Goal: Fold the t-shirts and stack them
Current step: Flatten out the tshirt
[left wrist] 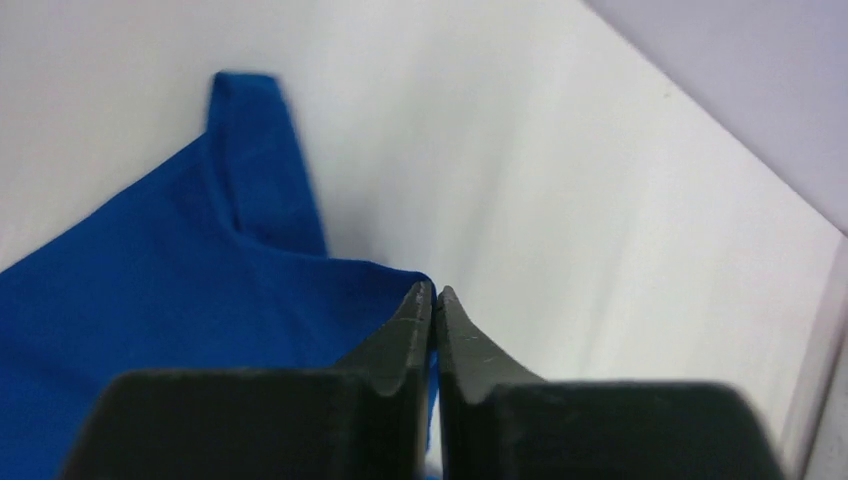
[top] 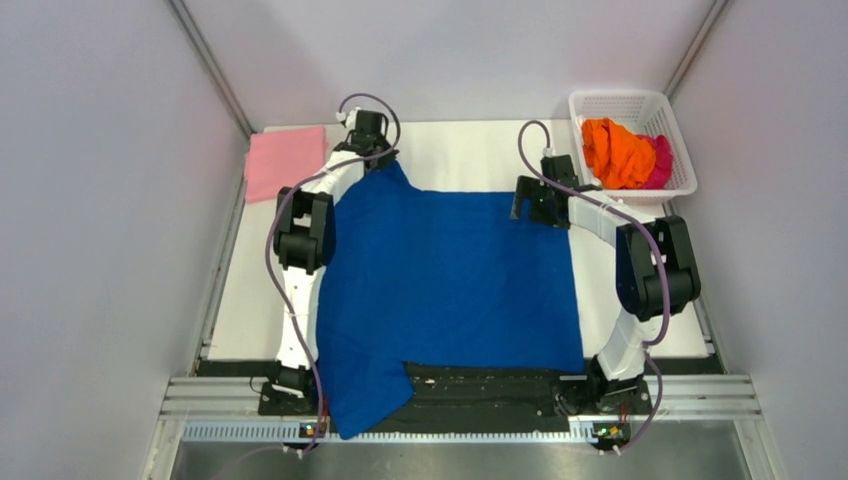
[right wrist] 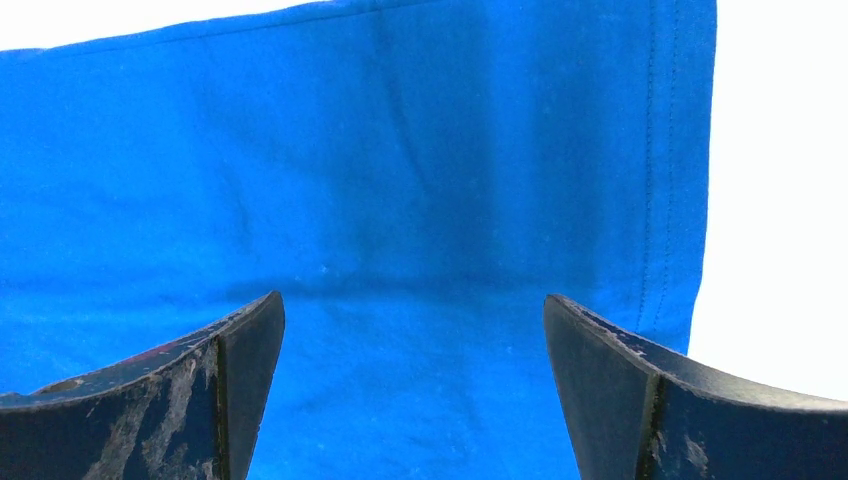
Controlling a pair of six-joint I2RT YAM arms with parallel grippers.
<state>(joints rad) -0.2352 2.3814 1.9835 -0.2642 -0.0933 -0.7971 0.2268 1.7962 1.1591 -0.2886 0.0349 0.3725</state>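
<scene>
Now, nearest to us, we are seeing one corner of the blue t-shirt (top: 450, 280) hanging over the metal rail (top: 700, 395) beside the base of the left arm. The rest of this shirt is lying spread out on the white table (top: 460, 150) and is covering most of the middle between the two arms.

Going farther, the right gripper (right wrist: 415, 300) is standing over the far right part of the shirt. Its fingers are spread wide apart, and the stitched hem is running just beside the right finger. We cannot tell if the fingertips are touching the cloth.

At the far left corner of the shirt, the left gripper (left wrist: 433, 295) is pressing its fingers together on the edge of the blue cloth, which is coming to a point there.

Farthest away, a pink t-shirt (top: 285, 160) is lying folded in the far left corner of the table. In the far right corner a white basket (top: 625, 100) is holding a bunched orange t-shirt (top: 615, 150), with a magenta t-shirt (top: 662, 160) touching its right side.
</scene>
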